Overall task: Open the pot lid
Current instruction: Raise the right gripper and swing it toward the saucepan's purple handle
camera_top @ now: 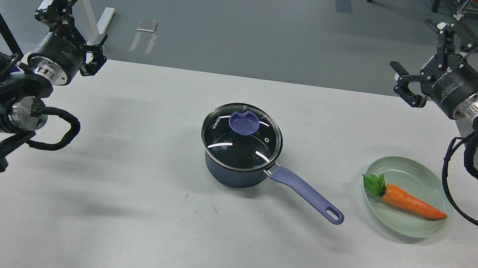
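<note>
With both arms raised off the table, I start at my right gripper [427, 63], which hangs over the far right corner with its two fingers spread wide and nothing between them. My left gripper [75, 29] sits above the far left edge; one finger points up and the other juts out to the side near the wrist, so I read it as spread and empty too. Both are well apart from the pot [237, 172], which stands upright near the middle of the white table [112, 210]. Its handle [308, 195] runs toward me and to the right, the end hole at the tip. Seated flat on the pot's rim is the lid [242, 137], with its purple knob [243, 122] a little toward the far side of centre. Off to the right, apart from the handle's tip, a green plate [424, 175] holds a carrot [412, 203], leaves pointing left.
</note>
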Robot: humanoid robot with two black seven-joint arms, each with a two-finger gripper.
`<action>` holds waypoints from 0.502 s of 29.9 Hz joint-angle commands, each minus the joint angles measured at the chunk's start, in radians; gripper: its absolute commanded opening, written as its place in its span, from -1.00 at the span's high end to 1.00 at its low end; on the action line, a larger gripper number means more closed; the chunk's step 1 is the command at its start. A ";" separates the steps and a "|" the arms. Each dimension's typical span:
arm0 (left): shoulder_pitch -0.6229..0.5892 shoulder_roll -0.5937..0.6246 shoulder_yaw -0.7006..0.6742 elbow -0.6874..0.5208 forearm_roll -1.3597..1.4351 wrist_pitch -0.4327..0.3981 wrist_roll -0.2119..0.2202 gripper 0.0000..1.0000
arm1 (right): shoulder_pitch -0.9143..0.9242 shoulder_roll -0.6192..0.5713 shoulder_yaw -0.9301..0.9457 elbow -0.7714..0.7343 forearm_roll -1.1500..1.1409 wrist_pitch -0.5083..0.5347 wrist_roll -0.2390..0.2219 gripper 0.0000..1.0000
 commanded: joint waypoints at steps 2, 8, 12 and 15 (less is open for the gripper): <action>0.000 0.004 -0.001 0.000 0.001 -0.001 -0.001 -0.99 | 0.155 -0.027 -0.165 0.076 -0.162 -0.022 0.000 -1.00; 0.000 0.018 -0.001 0.005 0.004 -0.005 -0.001 -0.99 | 0.391 0.007 -0.464 0.170 -0.443 -0.061 0.000 -1.00; -0.004 0.024 0.002 0.032 0.004 -0.008 0.024 -0.99 | 0.502 0.053 -0.622 0.251 -0.567 -0.072 -0.003 -1.00; -0.004 0.024 -0.002 0.032 0.004 -0.010 0.034 -0.99 | 0.554 0.085 -0.700 0.306 -0.685 -0.086 -0.005 -1.00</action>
